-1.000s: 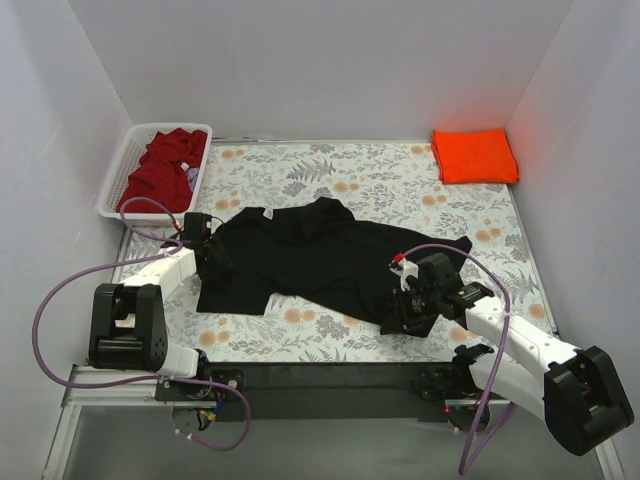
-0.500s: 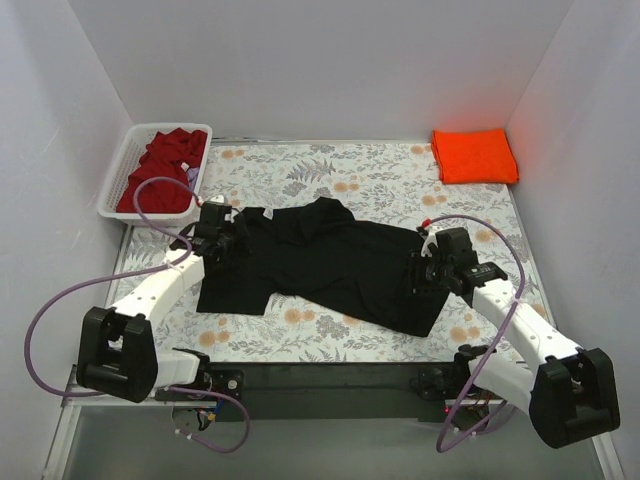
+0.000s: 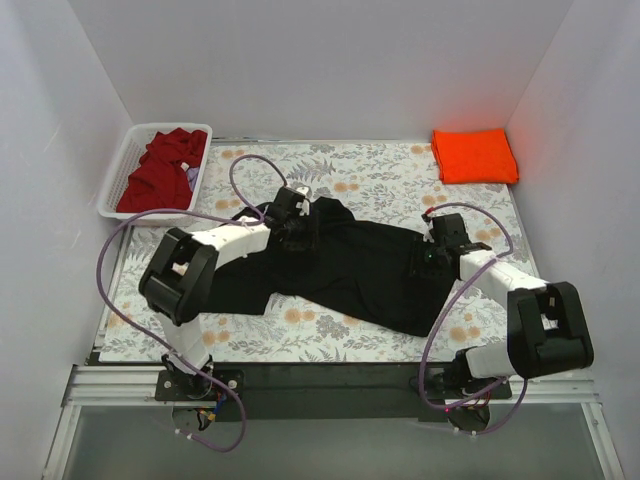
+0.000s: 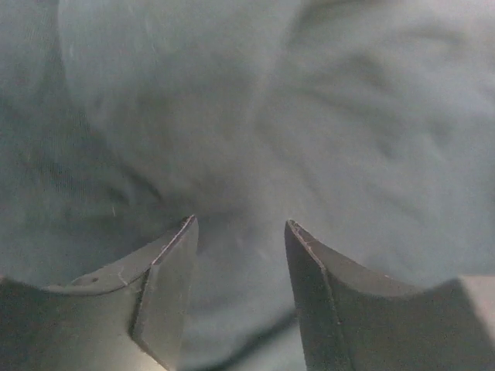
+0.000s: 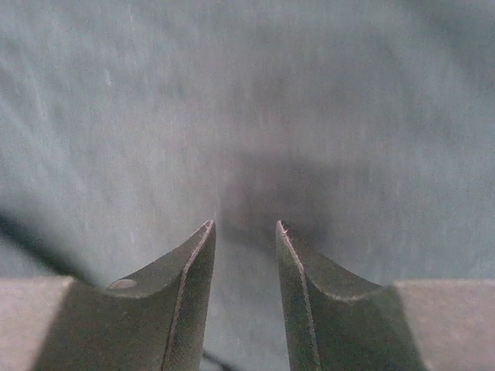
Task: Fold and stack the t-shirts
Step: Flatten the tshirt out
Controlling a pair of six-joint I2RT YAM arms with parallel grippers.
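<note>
Both are over the black t-shirt point(image 3: 345, 268): left arm point(image 3: 236, 239) at 11 o'clock, right arm point(image 3: 488, 269) at 3 o'clock, both jaws parted, folding seemingly imminent.

Black t-shirt point(image 3: 340, 265) lies rumpled across mid counter point(image 3: 380, 185). Left claw point(image 3: 293, 222) is over its collar end, right claw point(image 3: 432, 252) over its right edge. Orange t-shirt point(image 3: 474, 155) folded, far right corner. Dark red t-shirt point(image 3: 160, 175) in white basket point(image 3: 118, 180), far left.

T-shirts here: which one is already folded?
The orange t-shirt at the far right corner, a neat rectangle. The black t-shirt lies spread out; the dark red t-shirt is bunched in the basket.
</note>
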